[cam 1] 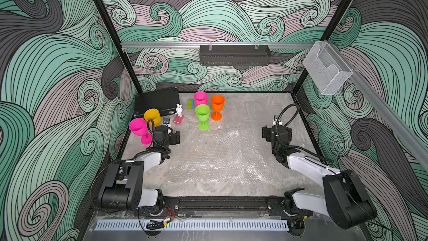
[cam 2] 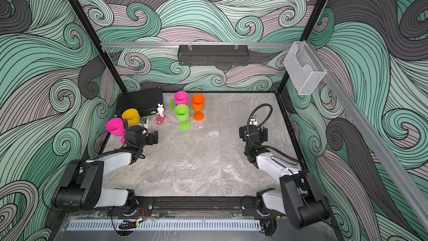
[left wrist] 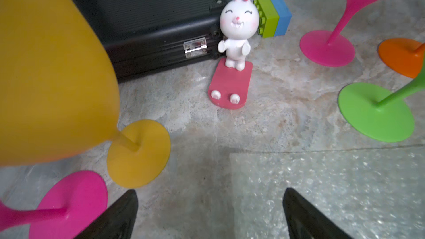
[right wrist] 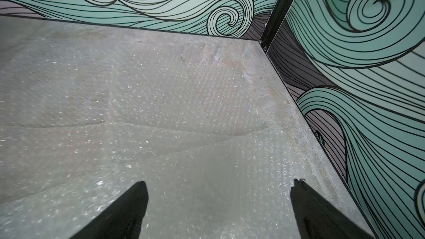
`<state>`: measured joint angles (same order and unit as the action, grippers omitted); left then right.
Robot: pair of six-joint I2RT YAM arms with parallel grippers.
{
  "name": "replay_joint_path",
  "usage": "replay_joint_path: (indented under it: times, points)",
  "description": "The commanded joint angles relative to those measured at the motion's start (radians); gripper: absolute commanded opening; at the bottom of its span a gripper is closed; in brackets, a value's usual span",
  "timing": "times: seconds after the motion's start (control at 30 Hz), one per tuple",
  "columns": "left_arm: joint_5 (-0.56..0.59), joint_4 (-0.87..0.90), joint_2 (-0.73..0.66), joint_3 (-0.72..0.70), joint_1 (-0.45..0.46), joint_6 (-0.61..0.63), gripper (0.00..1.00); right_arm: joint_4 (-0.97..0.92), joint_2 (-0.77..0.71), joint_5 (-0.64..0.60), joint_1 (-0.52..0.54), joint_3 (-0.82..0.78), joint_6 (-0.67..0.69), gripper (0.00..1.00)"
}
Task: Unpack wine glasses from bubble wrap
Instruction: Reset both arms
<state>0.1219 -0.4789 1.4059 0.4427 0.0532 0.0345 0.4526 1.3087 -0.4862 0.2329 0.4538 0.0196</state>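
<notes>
Top view: left gripper (cam 1: 175,137) and right gripper (cam 1: 266,133) are spread wide, empty; yellow goblet (cam 1: 152,116), at left's ten o'clock, could be knocked over.

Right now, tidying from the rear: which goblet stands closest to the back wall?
The hot pink goblet beside the green-blue block; the others stand nearer the front.

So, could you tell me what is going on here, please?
All five glasses stand upright, unwrapped: the yellow glass and near pink glass by the left tool, the far pink glass, green glass and orange glass further back. The bubble wrap lies flat mid-table. Both tools are open and empty, the right tool over the wrap.
</notes>
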Motion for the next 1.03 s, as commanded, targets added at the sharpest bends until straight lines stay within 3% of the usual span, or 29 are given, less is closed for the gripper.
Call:
replay_joint_path:
  times: [0.0,0.13,0.23,0.33,1.0]
  points:
    - [-0.010,-0.140,0.044,0.018,-0.035,-0.002,0.97,0.198,0.077,0.140,-0.058,-0.015,0.053,1.00]
    - [-0.055,-0.336,0.107,-0.058,-0.062,-0.001,0.97,0.407,0.173,0.289,-0.125,-0.074,0.053,1.00]
    - [-0.024,-0.181,0.114,0.025,-0.078,-0.052,0.99,0.543,0.245,0.364,-0.168,-0.111,0.029,1.00]
    - [-0.046,-0.157,0.122,0.042,-0.107,-0.076,0.99,0.377,0.224,0.367,-0.199,-0.046,-0.012,1.00]
    - [-0.044,-0.170,0.122,0.037,-0.105,-0.075,0.99,0.407,0.225,0.373,-0.197,-0.057,-0.006,1.00]
